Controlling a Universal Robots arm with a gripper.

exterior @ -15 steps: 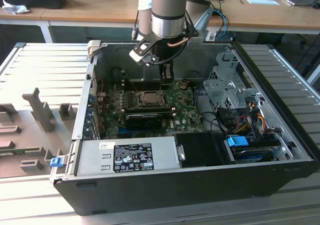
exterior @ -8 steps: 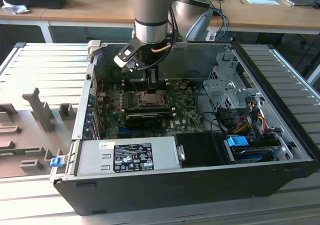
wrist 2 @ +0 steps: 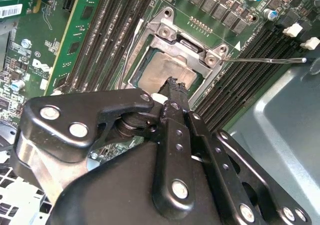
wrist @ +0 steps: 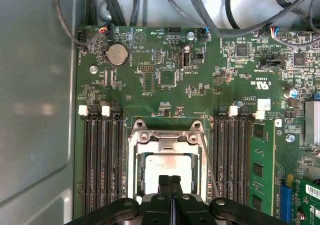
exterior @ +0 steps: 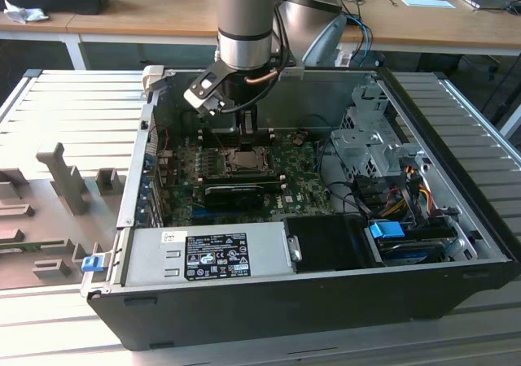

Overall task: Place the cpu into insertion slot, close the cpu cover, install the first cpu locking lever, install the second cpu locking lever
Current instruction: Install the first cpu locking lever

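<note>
The cpu (wrist: 167, 164) lay in the insertion slot (exterior: 244, 159) on the green board (wrist: 170, 80). The cpu cover (wrist: 167, 141) lay flat around it, and its window showed the grey metal top. My tool (wrist: 170, 181) hung over the edge of the cpu with its two fingers pressed together, holding nothing. A thin wire lever (wrist: 209, 165) ran just beside the cover, at a slant.
</note>
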